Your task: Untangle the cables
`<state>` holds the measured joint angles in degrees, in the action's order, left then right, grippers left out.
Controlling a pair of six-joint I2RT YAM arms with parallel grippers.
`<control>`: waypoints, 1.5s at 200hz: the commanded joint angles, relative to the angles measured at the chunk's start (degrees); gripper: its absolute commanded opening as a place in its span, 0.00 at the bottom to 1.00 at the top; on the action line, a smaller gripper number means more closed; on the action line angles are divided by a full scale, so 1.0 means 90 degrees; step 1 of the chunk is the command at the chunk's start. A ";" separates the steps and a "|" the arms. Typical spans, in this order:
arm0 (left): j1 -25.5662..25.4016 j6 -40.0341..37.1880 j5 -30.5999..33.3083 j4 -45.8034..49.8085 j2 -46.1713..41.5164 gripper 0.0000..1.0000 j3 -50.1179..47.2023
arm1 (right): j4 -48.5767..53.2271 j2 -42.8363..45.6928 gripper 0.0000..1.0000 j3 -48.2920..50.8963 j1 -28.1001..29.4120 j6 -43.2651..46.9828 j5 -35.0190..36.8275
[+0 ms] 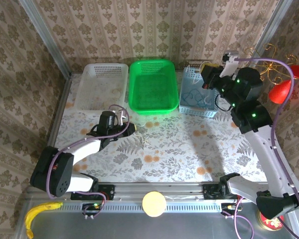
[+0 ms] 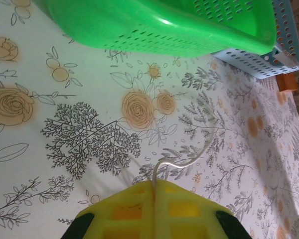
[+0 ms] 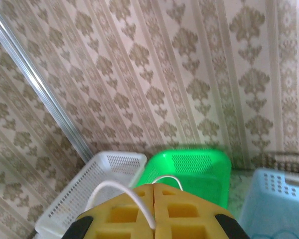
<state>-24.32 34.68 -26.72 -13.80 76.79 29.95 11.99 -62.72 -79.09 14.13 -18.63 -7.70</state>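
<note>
Left claw (image 2: pixel 154 184): closed, pinching a cream cable (image 2: pixel 187 161) low over the flowered table (image 1: pixel 189 144), just in front of the green basket (image 1: pixel 149 64).
Right claw (image 3: pixel 153 189): closed as well, with a pale cream loop caught between its pads, raised up over the blue basket (image 1: pixel 197 112).
Blue cable (image 1: pixel 195 99): lies loose inside the blue basket, apart from the cream ones.
Done, I'd say: the two colours look separated.
Left to do: each claw seems to hold a separate cream strand. They are too thin from above to tell whether a knot remains along them. They are not yet laid down.
</note>
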 commanded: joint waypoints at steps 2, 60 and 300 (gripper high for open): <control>0.0055 -0.0175 0.0035 -0.0262 0.0107 0.00 -0.0096 | 0.0148 0.0011 0.00 -0.0483 -0.0030 -0.0108 -0.0039; 0.0054 -0.0144 -0.0283 -0.0404 -0.0001 0.14 -0.0020 | 0.0146 -0.0165 0.00 -0.0800 -0.0028 -0.0375 -0.0629; -0.1204 -0.1560 -0.1673 -0.0950 -0.0382 0.71 0.1801 | -0.0839 -0.0102 0.00 0.0928 0.1058 -0.1274 -0.0756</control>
<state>-34.46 24.14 -39.64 -20.03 72.34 43.29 6.42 -63.81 -71.50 22.35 -28.95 -15.42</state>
